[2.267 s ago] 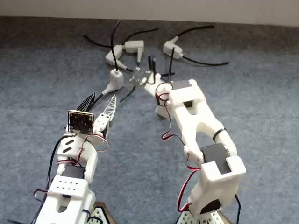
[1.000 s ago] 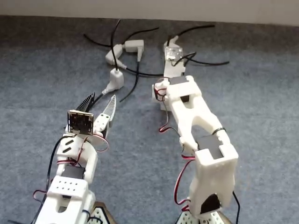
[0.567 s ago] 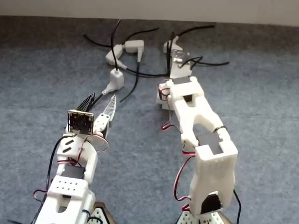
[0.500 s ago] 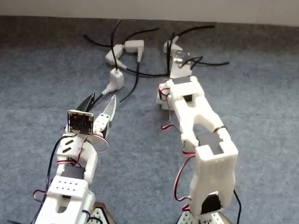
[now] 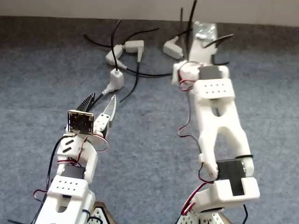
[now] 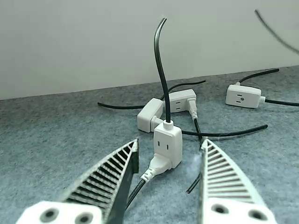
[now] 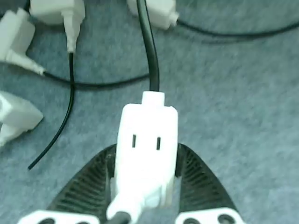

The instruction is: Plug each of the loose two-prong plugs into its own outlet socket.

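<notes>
My right gripper [image 7: 145,156] is shut on a white outlet socket [image 7: 147,140] with two slots on its face and a black cable. It holds the socket above the carpet at the far right of the table, where the right gripper [image 5: 202,31] is in the high view. Near it lies another white socket [image 5: 172,47]. My left gripper [image 5: 100,100] stands open and low over the carpet, with nothing between its fingers. Just beyond it a white socket with a plug at its end [image 6: 166,144] rests on the carpet. A pair of white plug pieces [image 5: 122,51] lies farther back.
Black cables [image 5: 140,72] loop across the grey carpet [image 5: 42,84] between the white pieces. A pale wall [image 6: 93,42] closes the far side. Open carpet lies to the left and right of both arms.
My right arm has risen and moved a little to the right, carrying the white socket and its cable. The left arm has kept still.
</notes>
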`<action>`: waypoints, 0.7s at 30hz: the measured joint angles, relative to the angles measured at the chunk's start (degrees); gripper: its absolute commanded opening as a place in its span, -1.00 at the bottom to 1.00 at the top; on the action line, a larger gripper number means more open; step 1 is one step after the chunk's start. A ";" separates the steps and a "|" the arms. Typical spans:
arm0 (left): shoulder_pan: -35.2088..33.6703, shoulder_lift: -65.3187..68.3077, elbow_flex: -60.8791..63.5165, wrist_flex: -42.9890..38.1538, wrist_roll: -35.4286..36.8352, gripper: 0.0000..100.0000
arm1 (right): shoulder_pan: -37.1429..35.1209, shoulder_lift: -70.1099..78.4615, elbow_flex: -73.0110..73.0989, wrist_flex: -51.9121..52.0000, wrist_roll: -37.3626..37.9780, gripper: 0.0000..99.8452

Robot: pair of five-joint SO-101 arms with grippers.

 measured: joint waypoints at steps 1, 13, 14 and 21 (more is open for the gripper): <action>0.00 0.00 0.00 0.00 0.00 -0.59 | 1.67 0.00 -1.85 -0.53 2.02 -0.94; 0.00 0.00 0.00 0.00 0.00 -0.59 | 7.12 33.41 -41.05 -3.78 18.90 -0.88; 0.00 0.00 0.00 0.00 0.00 -0.59 | 7.56 37.63 -44.92 -3.78 18.99 -0.89; 0.00 0.00 0.00 0.00 0.00 -0.59 | 7.74 62.15 -69.71 -1.05 19.25 -0.70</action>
